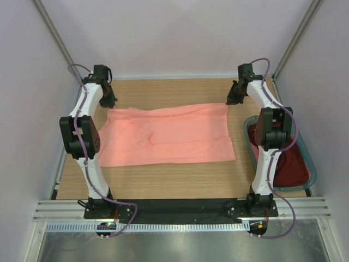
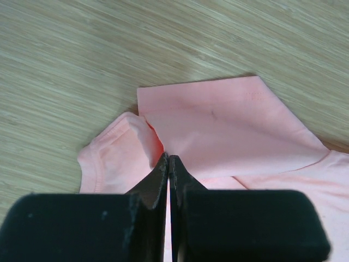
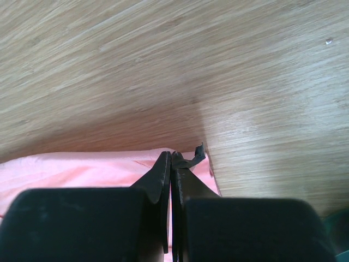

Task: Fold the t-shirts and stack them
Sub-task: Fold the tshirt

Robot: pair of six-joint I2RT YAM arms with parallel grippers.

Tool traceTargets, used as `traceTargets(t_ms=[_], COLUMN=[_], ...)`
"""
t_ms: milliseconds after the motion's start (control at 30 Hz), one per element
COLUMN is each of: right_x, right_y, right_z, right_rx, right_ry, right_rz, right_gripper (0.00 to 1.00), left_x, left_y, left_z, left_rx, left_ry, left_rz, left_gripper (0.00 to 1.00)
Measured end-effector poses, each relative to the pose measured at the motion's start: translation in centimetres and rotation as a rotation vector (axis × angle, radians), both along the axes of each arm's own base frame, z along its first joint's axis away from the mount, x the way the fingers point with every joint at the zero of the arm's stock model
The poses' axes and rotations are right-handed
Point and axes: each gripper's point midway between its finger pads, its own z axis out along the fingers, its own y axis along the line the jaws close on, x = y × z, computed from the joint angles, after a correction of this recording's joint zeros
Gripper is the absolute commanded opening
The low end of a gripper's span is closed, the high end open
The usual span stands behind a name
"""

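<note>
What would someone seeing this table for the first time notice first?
A salmon-pink t-shirt lies spread wide across the middle of the wooden table. The left pincer and the right pincer are each shut on one of its far corners. On the right, a grey-teal basket holds a dark maroon shirt.

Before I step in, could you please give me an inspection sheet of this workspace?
Surface: light wooden table, no spills seen.
Job's things: salmon-pink cloth t-shirt spread flat mid-table; dark maroon t-shirt inside a grey-teal plastic basket at the right edge.
Clutter: nothing seen besides that basket.
Grippers: left gripper shut on the pink shirt's far-left corner; right gripper shut on its far-right corner.
Cables: purple cables along both arms.
Surroundings: white walls.
</note>
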Motion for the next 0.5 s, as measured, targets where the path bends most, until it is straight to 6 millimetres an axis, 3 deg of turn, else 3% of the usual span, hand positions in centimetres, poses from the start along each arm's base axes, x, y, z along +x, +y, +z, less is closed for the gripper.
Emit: traceTargets(t_ms=[200, 400, 500], right_x=[-0.9, -5.0, -6.2], right_y=[0.0, -0.2, -0.3], right_z=[-0.4, -1.6, -1.8], right_rx=[-0.002, -0.006, -0.010], right_ry=[0.028, 0.116, 0.137], right_rz=[0.000, 0.001, 0.002], right_gripper=[0.01, 0.01, 0.01], left_x=[-0.6, -3.1, -4.5], left_y=[0.1, 0.6, 0.9], left_z=[-0.1, -0.8, -1.4], left_rx=[0.008, 0.038, 0.058], left_ry=[0.009, 0.054, 0.083], left_rz=[-0.001, 0.003, 0.000], left_gripper=[0.00, 0.00, 0.00])
